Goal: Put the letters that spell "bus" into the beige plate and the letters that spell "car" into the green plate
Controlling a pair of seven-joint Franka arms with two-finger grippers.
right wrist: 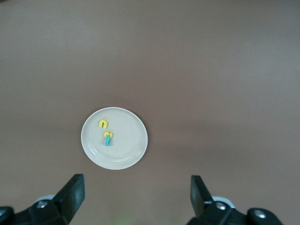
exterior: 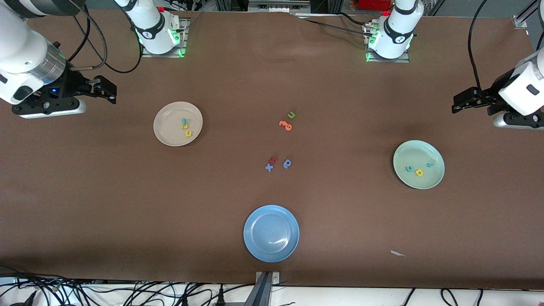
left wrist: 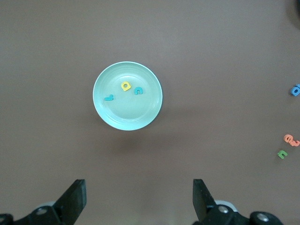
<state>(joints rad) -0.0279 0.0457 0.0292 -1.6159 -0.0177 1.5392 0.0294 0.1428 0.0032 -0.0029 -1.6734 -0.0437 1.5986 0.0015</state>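
Observation:
The beige plate [exterior: 168,123] [right wrist: 126,143] holds a teal "b" [exterior: 184,122] [right wrist: 107,141], a yellow "u" [exterior: 188,133] [right wrist: 103,123] and a yellow "s" [right wrist: 108,134] that touches the "b". In the green plate [exterior: 418,153] [left wrist: 126,112] lie a teal "c" [exterior: 409,169] [left wrist: 138,91], a yellow "a" [exterior: 419,172] [left wrist: 125,86] and a teal "r" [exterior: 431,165] [left wrist: 108,98]. My right gripper [exterior: 106,89] [right wrist: 137,199] hangs open and empty over bare table at the right arm's end. My left gripper [exterior: 461,102] [left wrist: 139,201] hangs open and empty over bare table at the left arm's end.
Mid-table lie a green "u" [exterior: 291,114] [left wrist: 281,153], two orange letters [exterior: 286,125] [left wrist: 291,139], a small red letter [exterior: 273,160], a blue "x" [exterior: 269,167] and a blue rounded letter [exterior: 287,163] [left wrist: 295,90]. A blue plate [exterior: 255,223] sits nearest the front camera. A white scrap [exterior: 397,253] lies beside it.

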